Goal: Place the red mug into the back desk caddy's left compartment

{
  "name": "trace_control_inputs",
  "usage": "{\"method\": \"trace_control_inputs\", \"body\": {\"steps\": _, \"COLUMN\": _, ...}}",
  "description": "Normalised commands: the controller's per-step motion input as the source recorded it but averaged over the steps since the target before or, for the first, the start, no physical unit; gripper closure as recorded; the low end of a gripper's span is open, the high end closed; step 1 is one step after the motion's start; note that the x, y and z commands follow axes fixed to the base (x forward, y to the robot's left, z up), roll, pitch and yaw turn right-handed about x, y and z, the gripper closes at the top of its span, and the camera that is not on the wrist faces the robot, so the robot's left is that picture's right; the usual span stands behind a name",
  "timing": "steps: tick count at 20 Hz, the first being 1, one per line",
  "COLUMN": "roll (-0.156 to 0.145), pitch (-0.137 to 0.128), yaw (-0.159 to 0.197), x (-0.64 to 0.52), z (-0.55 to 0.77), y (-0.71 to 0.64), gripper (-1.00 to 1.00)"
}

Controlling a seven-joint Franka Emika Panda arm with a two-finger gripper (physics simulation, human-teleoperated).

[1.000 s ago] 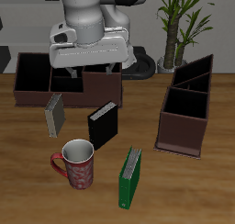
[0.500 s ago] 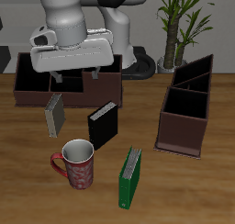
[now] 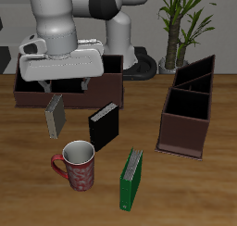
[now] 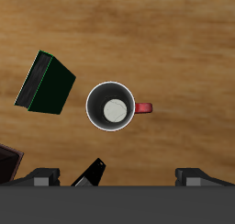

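Red mug (image 3: 78, 167) stands upright on the wooden table (image 3: 185, 188) near its front edge, mouth up, its long axis vertical. In the exterior view its loop handle sticks out sideways toward the table's edge, away from the green book (image 3: 132, 180) that stands beside it. From my wrist view I look straight down into it (image 4: 113, 108): a round grey-white inside with a paler disc at the bottom, a thin rim, and the red handle jutting out to one side.

My arm is up high, well above the table and apart from the mug, with the white wrist and its flat grey flange pointing down. My gripper (image 3: 67, 86) hangs over the ground between the mug and the black book (image 3: 55, 115). My fingers are spread wide with nothing between them; in the wrist view the two dark fingertips (image 4: 41, 175) sit far apart.

The mug is glazed ceramic, red with a pale speckled pattern on its wall. The back desk caddy is a long, low dark-brown box, partly hidden behind my hand; its left compartment (image 3: 31, 75) is a low-walled square cell, dark inside. A black book (image 3: 104, 124) stands upright between the caddy and the mug. A taller, narrower brown caddy (image 3: 188, 114) with slanted dividers stands well apart across the table. The tabletop is warm, streaked wood grain.
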Motion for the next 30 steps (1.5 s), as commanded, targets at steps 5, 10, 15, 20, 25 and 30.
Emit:
{"method": "trace_control_inputs", "body": {"steps": 5, "roll": -0.021, "pitch": -0.009, "yaw": 0.015, "x": 0.10, "z": -0.30, "y": -0.03, "gripper": -1.00}}
{"method": "trace_control_inputs", "body": {"steps": 10, "roll": -0.047, "pitch": -0.031, "yaw": 0.034, "x": 0.09, "z": -0.17, "y": 0.10, "gripper": -1.00}}
{"method": "trace_control_inputs", "body": {"steps": 15, "roll": -0.004, "pitch": -0.013, "yaw": 0.012, "x": 0.07, "z": -0.10, "y": 0.16, "gripper": -1.00}}
{"method": "trace_control_inputs", "body": {"steps": 20, "roll": -0.026, "pitch": -0.026, "yaw": 0.052, "x": 0.10, "z": -0.15, "y": 0.09, "gripper": -1.00}}
{"method": "trace_control_inputs", "body": {"steps": 25, "roll": -0.018, "pitch": 0.000, "yaw": -0.005, "x": 0.10, "z": -0.15, "y": 0.01, "gripper": -1.00}}
{"method": "trace_control_inputs", "body": {"steps": 30, "roll": -0.042, "pitch": -0.002, "yaw": 0.011, "x": 0.10, "z": -0.23, "y": 0.09, "gripper": -1.00}}
